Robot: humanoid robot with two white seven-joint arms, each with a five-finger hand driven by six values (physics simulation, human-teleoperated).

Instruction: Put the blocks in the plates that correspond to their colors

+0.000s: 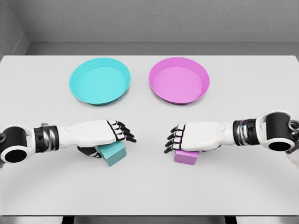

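A teal block lies on the white table near the front, left of centre. My left hand hovers right over it, fingers stretched past its top and the thumb down by its left side, not closed around it. A pink block lies right of centre, mostly under the palm of my right hand, whose fingers are loosely bent beyond the block's left edge. A teal plate and a pink plate, both with nothing in them, stand at the back.
The table's front edge runs along the bottom of the view. A grey wall rises behind the far edge. The two plates stand side by side with a small gap between them.
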